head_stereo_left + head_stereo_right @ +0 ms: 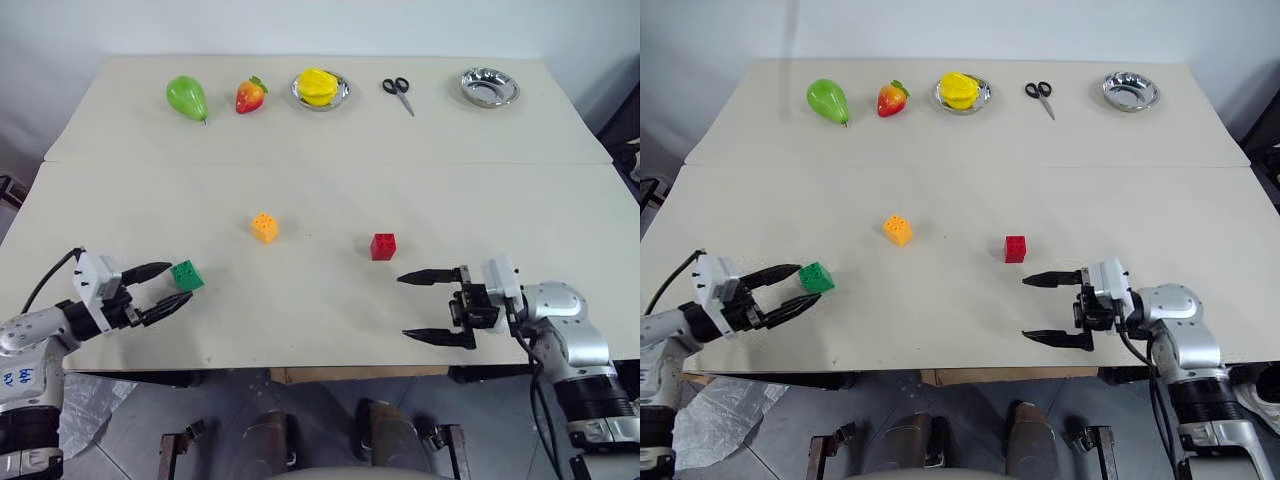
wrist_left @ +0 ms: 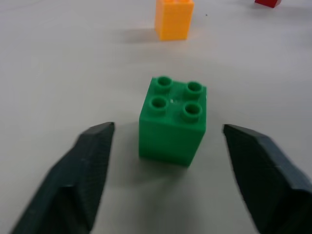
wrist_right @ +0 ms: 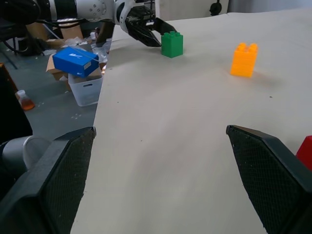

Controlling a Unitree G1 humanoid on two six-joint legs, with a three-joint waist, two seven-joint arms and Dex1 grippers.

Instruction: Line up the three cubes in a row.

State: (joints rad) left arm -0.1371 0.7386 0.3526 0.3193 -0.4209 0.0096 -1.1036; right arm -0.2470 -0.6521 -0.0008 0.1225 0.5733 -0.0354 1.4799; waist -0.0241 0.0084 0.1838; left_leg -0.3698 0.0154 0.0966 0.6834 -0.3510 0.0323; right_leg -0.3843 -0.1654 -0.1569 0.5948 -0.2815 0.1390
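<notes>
Three studded cubes sit apart on the beige table (image 1: 300,320). The green cube (image 1: 186,275) is near the front left, the orange cube (image 1: 264,227) is mid-table, and the red cube (image 1: 383,246) is right of centre. My left gripper (image 1: 178,282) is open, level with the table. Its fingers (image 2: 92,161) flank the green cube (image 2: 173,122) with a gap on each side. My right gripper (image 1: 403,306) stands open near the front edge, just in front of and right of the red cube, with nothing between its fingers.
Along the far edge lie a green pear (image 1: 187,97), a strawberry (image 1: 250,95), a metal plate with yellow fruit (image 1: 320,88), scissors (image 1: 398,93) and a silver bowl (image 1: 489,87). A blue box (image 3: 75,61) sits on a white bin off the table's front edge.
</notes>
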